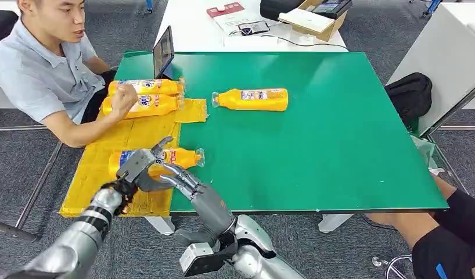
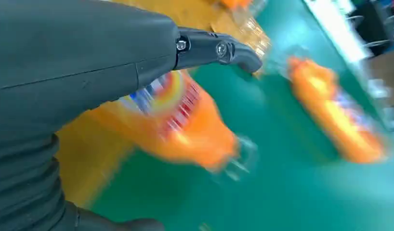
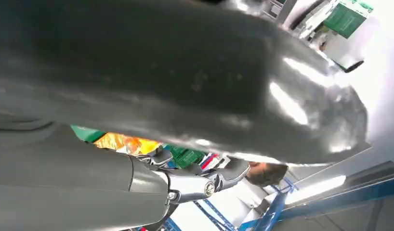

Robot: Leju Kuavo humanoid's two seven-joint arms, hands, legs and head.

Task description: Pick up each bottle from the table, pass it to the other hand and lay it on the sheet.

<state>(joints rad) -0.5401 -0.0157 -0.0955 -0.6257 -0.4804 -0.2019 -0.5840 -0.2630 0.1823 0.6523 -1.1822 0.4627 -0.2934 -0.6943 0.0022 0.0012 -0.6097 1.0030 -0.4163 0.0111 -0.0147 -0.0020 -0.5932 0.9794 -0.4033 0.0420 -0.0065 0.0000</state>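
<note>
An orange bottle (image 1: 168, 157) with a clear cap lies across the right edge of the yellow sheet (image 1: 101, 174), cap toward the green table (image 1: 339, 145). My left hand (image 1: 139, 165) hovers over its label end with a finger stretched out straight; the same bottle (image 2: 185, 130) is blurred under that hand (image 2: 89, 62). My right hand (image 1: 183, 180) is held up high, fingers spread and empty. A second orange bottle (image 1: 252, 99) lies on the green table further back. Two more bottles (image 1: 145, 96) lie on the sheet's far end.
A person (image 1: 38, 64) sits at the table's left, one hand (image 1: 123, 96) resting on the two far bottles. A tablet (image 1: 163, 51) stands at the back edge. Another person's legs (image 1: 450, 232) are at the right front. A black bag (image 1: 409, 93) lies to the right.
</note>
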